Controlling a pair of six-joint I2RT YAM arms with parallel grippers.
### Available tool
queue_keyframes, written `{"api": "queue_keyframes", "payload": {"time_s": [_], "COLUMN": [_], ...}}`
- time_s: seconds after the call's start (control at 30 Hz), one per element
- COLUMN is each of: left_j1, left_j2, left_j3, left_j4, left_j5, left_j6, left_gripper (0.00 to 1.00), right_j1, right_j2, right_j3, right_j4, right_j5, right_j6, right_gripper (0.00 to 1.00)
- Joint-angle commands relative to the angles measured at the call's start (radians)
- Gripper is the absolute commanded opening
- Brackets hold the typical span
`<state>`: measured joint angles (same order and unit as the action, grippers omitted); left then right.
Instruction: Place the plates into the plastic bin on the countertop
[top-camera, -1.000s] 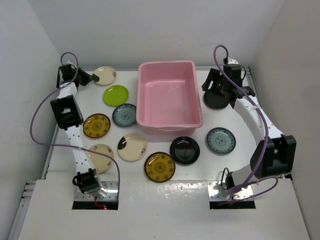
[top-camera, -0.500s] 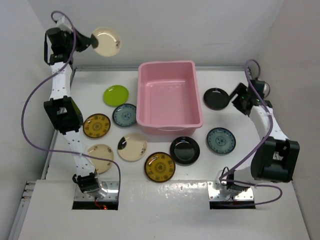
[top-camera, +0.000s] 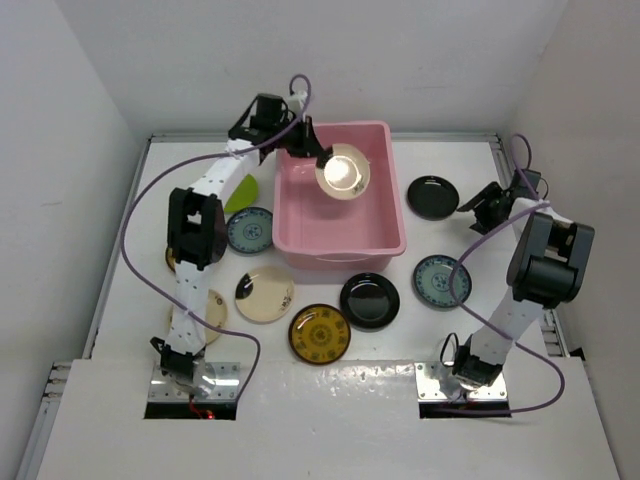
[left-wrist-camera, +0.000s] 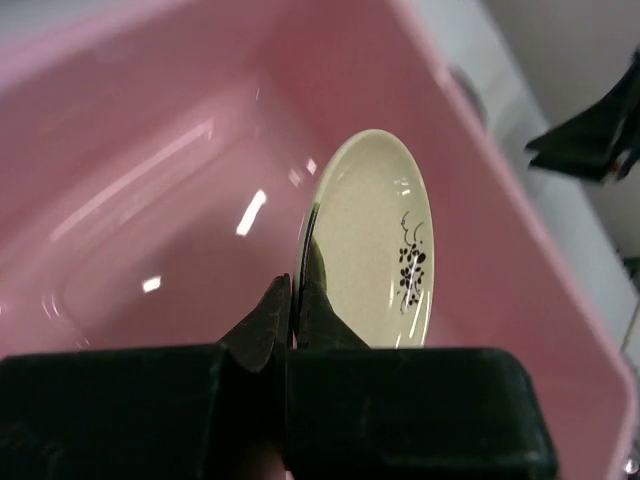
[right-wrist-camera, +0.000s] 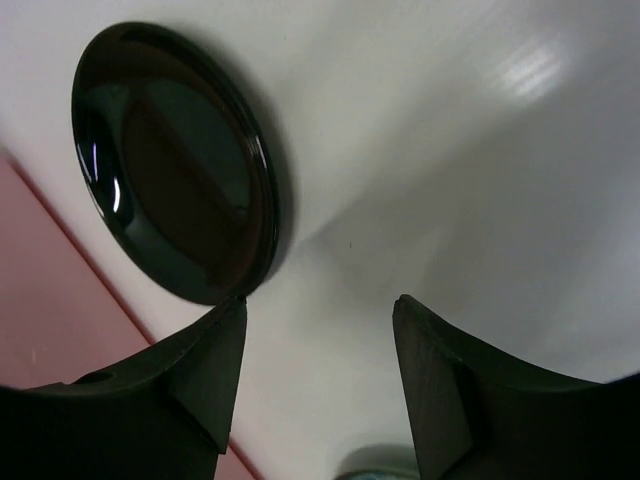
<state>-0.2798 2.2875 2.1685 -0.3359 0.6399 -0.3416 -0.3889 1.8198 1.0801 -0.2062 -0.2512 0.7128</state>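
My left gripper (top-camera: 320, 157) is shut on the rim of a cream plate (top-camera: 343, 171) with a dark flower mark and holds it tilted over the pink plastic bin (top-camera: 386, 240). In the left wrist view the plate (left-wrist-camera: 375, 240) stands on edge between my closed fingers, above the bin's inside wall (left-wrist-camera: 150, 190). My right gripper (top-camera: 482, 206) is open and empty, just right of a glossy black plate (top-camera: 433, 197) lying on the white countertop (top-camera: 470, 330). In the right wrist view that black plate (right-wrist-camera: 175, 160) lies just beyond my left fingertip (right-wrist-camera: 232, 312).
Other plates lie on the countertop: lime green (top-camera: 240, 192), pale blue (top-camera: 250, 231), cream (top-camera: 264, 293), cream (top-camera: 208, 308), amber (top-camera: 320, 333), black (top-camera: 369, 300), pale blue (top-camera: 441, 281). An amber one (top-camera: 170, 258) is mostly hidden by the left arm. White walls close three sides.
My left arm swung the cream plate from high at the back left to over the bin. My right gripper drew back to the right, away from the black plate.
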Motion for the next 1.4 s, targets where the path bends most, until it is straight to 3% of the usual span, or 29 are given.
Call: {"api": "queue_keyframes", "payload": {"time_s": [0.0, 0.13, 0.3, 0.47, 0.57, 0.73, 0.93, 1.13, 1.17, 1.37], "left_j1": [-0.016, -0.027, -0.036, -0.045, -0.055, -0.055, -0.055, -0.033, -0.022, 0.142], "left_j2": [-0.016, 0.039, 0.085, 0.105, 0.116, 0.135, 0.090, 0.003, -0.009, -0.112], "left_j3": [-0.034, -0.044, -0.044, -0.044, -0.044, 0.019, 0.091, 0.159, 0.149, 0.086], "left_j4": [-0.058, -0.058, -0.058, -0.058, -0.058, -0.058, -0.058, -0.043, -0.043, -0.052], "left_j5": [-0.046, -0.068, -0.088, -0.078, -0.100, -0.111, -0.166, -0.213, -0.232, -0.414], "left_j6": [0.098, 0.086, 0.085, 0.104, 0.115, 0.115, 0.180, 0.219, 0.204, 0.049], "left_gripper": [0.00, 0.00, 0.00, 0.17, 0.22, 0.32, 0.48, 0.54, 0.55, 0.55], "right_j1": [-0.013, -0.002, 0.035, 0.039, 0.041, 0.038, 0.062, 0.203, 0.222, 0.380], "right_j2": [0.074, 0.140, 0.216, 0.283, 0.311, 0.300, 0.147, -0.075, -0.091, -0.191], "right_j3": [0.073, 0.098, 0.164, 0.185, 0.199, 0.181, 0.112, 0.092, 0.090, 0.171], "right_j4": [0.072, 0.149, 0.130, 0.159, 0.160, 0.151, 0.192, 0.192, 0.194, 0.209], "right_j5": [-0.059, -0.111, -0.094, -0.091, -0.088, -0.034, 0.096, 0.383, 0.530, 0.880], "right_j6": [0.030, 0.059, 0.056, 0.112, 0.134, 0.154, 0.198, 0.319, 0.332, 0.275], "right_gripper": [0.59, 0.53, 0.49, 0.47, 0.39, 0.00, 0.00, 0.00, 0.00, 0.00]}}
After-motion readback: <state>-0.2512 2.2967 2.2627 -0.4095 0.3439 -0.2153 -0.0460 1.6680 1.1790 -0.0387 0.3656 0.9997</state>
